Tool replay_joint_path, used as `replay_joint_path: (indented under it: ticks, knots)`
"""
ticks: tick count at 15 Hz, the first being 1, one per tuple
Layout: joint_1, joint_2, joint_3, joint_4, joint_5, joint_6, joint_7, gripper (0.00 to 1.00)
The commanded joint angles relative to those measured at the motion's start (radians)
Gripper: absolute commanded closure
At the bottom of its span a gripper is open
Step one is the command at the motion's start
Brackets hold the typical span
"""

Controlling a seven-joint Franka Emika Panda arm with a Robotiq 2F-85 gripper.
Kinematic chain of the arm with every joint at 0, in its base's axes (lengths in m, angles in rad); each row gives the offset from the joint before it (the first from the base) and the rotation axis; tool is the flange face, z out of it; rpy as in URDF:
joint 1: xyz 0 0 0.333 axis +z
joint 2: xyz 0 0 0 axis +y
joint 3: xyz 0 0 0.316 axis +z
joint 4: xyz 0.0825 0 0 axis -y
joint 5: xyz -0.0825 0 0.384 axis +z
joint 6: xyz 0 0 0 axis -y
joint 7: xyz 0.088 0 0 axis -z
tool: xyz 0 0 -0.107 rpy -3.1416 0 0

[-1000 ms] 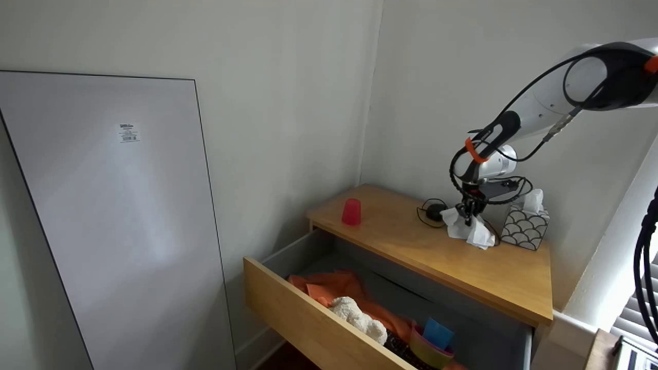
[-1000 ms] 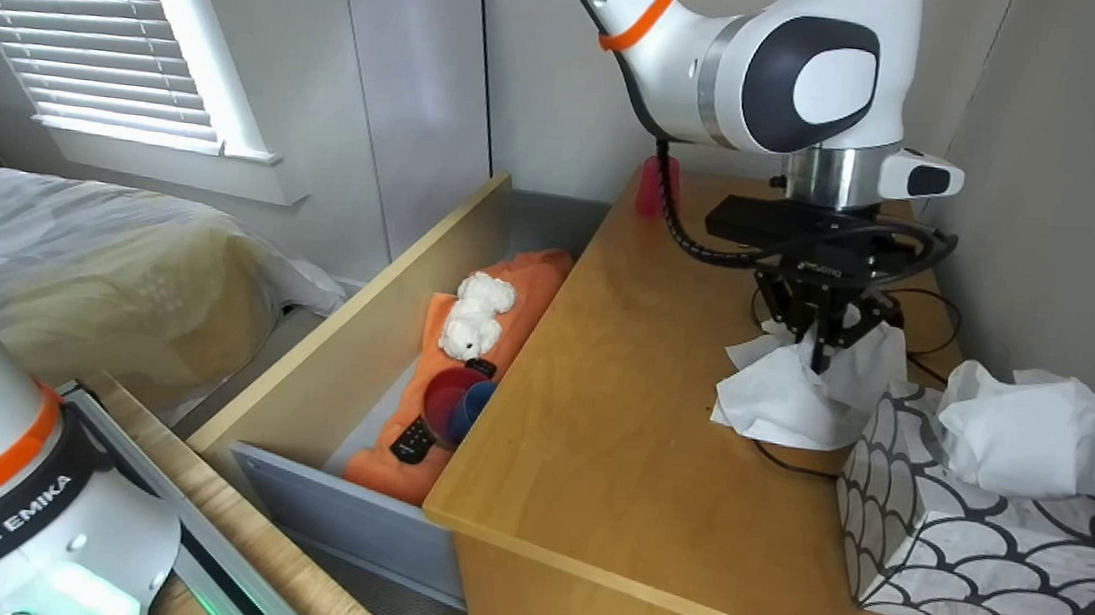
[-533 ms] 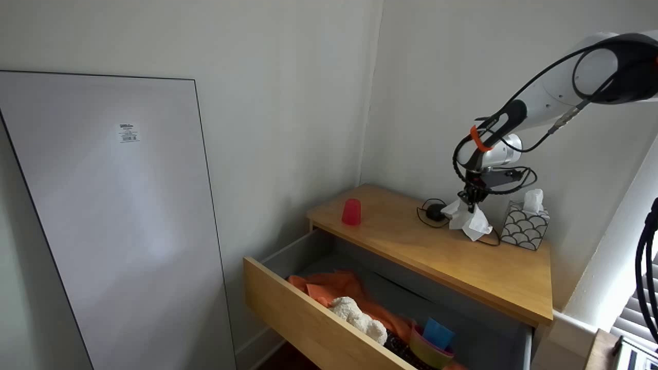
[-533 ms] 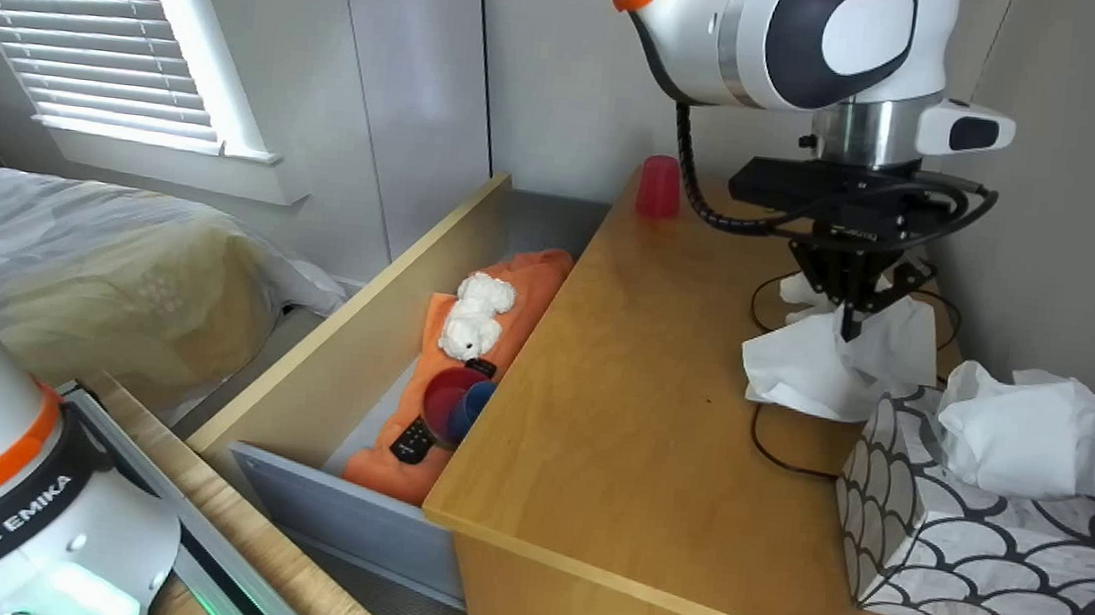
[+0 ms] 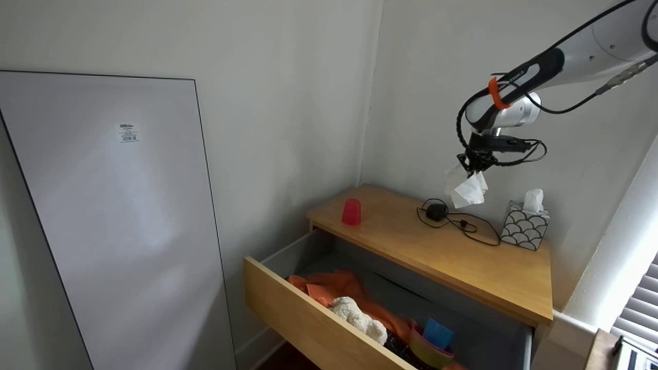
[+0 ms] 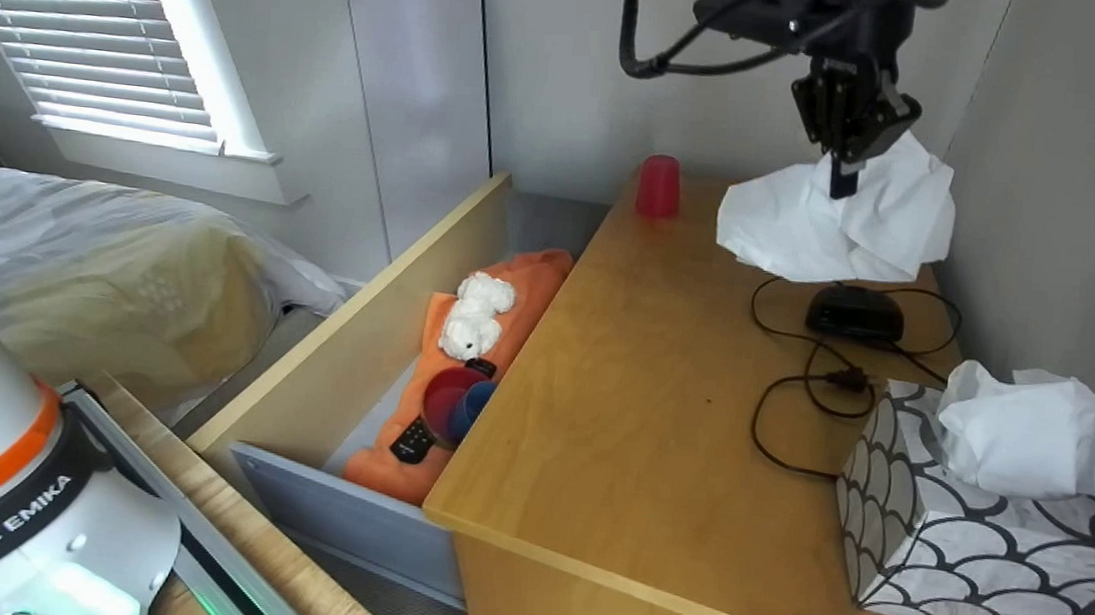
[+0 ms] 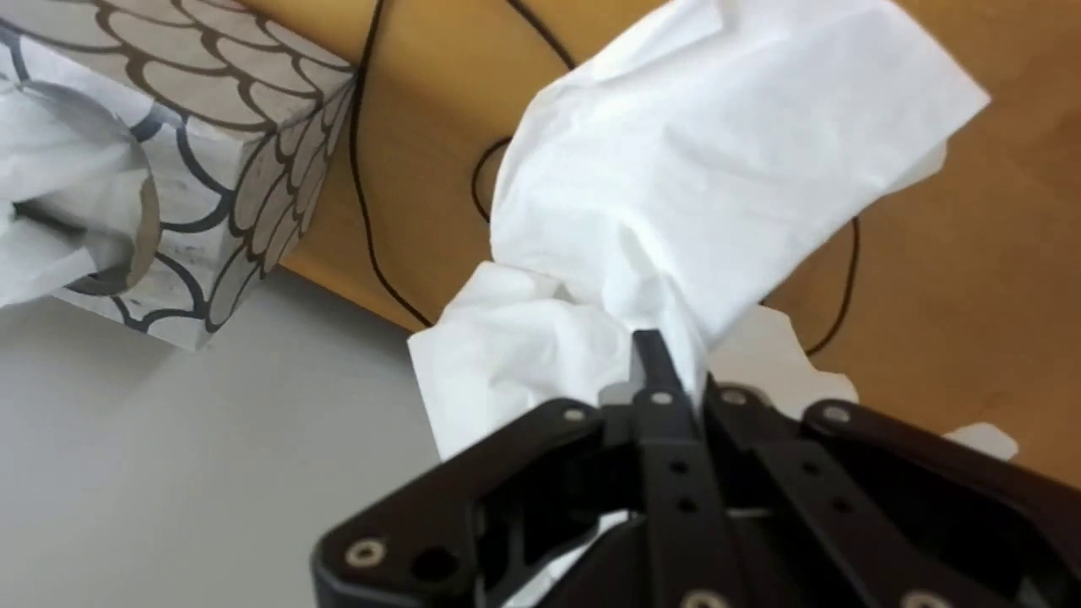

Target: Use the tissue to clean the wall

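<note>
1. Holding the crumpled white paper tissue (image 6: 816, 235) in the air above the light-wood desk (image 6: 614, 455), near the pale grey wall (image 6: 1066, 247). Can't confirm wall contact from these views.
2. Jaws closed on the tissue, pinching a gathered bunch well inside its edges. Loose flaps hang on both sides; wrist view shows folds fanning past the tips. My read: decent wiping grip, lots of paper free to spread.
3. Catch: a black fingertip (image 6: 843, 182) shows uncovered in front of the paper in an exterior view. I'd want a flap between it and the wall before pressing, else it scrapes.
4. White cardboard box with dark scallop print (image 6: 995, 567) sits on the desk close to the wall, a second white tissue (image 6: 1028, 434) poking out of its top. Handy spare if mine tears.
5. Black plastic adaptor (image 6: 854, 314) and thin black cable (image 6: 847, 379) lie on the desk below my load. Low strokes could snag them, so I'd wipe higher up.
6. Red plastic cup (image 6: 659, 188) stands at the far end, well apart, likely no bother.
7. Stage, as I judge it: tissue secured, wiping probably not yet started. Which patch needs cleaning, I can't see.
</note>
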Motion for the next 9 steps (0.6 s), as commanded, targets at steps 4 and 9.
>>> replay_joint_path:
  ticks: [4, 9]
  knots:
    - [0.061, -0.114, 0.000, -0.064, 0.017, -0.003, 0.216, 0.99]
    - [0.079, -0.163, 0.013, -0.105, 0.033, -0.003, 0.275, 0.99]
